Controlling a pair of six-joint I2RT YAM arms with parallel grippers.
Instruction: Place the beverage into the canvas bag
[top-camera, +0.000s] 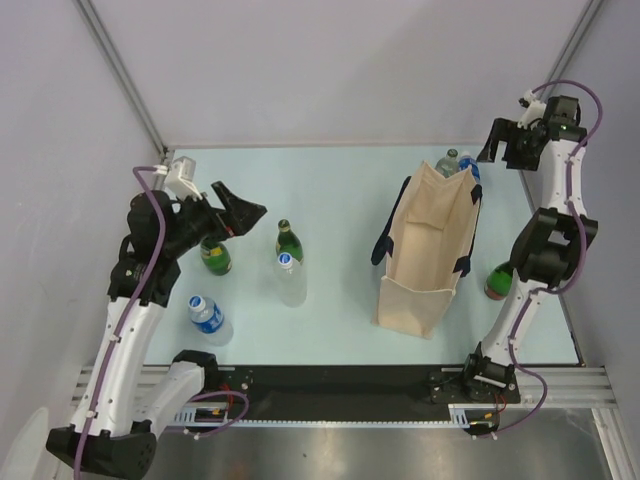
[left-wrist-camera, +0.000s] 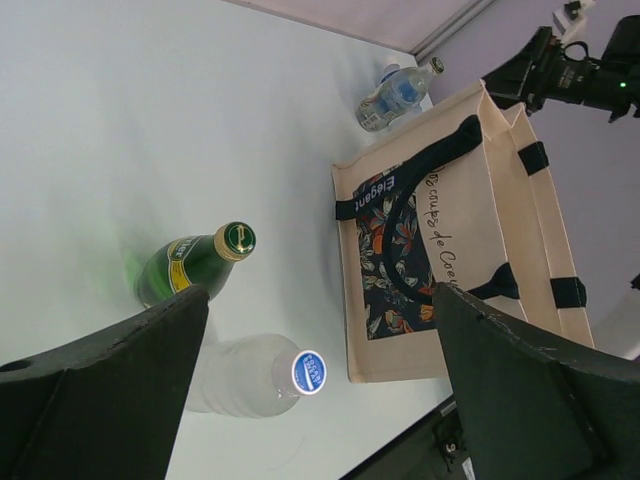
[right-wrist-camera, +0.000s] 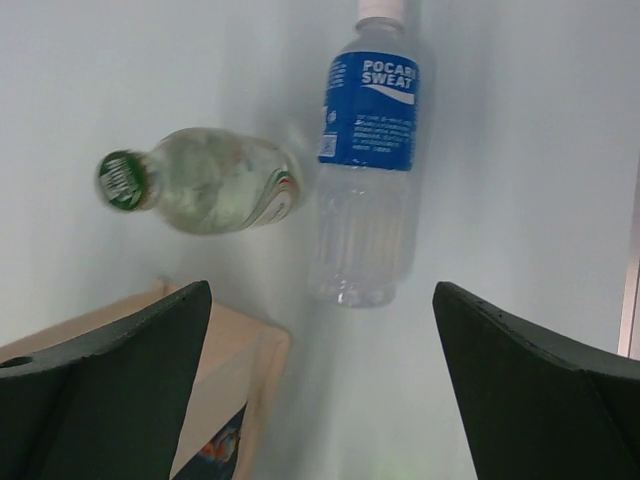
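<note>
The beige canvas bag (top-camera: 430, 240) with navy handles stands upright and open, right of centre; its floral side shows in the left wrist view (left-wrist-camera: 450, 250). Two green glass bottles (top-camera: 288, 240) (top-camera: 215, 256), a clear bottle with a blue cap (top-camera: 290, 280) and a blue-labelled bottle (top-camera: 208, 316) stand on the left. My left gripper (top-camera: 243, 205) is open and empty above them; below it are a green bottle (left-wrist-camera: 190, 265) and the clear bottle (left-wrist-camera: 260, 375). My right gripper (top-camera: 503, 148) is open and empty above a Pocari Sweat bottle (right-wrist-camera: 368, 170) and a green-capped clear bottle (right-wrist-camera: 210, 180) behind the bag.
Another green bottle (top-camera: 498, 282) stands right of the bag, close to the right arm. The bag's corner (right-wrist-camera: 235, 365) shows under my right gripper (right-wrist-camera: 320, 290). Walls enclose the pale table (top-camera: 330, 190) at the back and sides; a black rail runs along the near edge.
</note>
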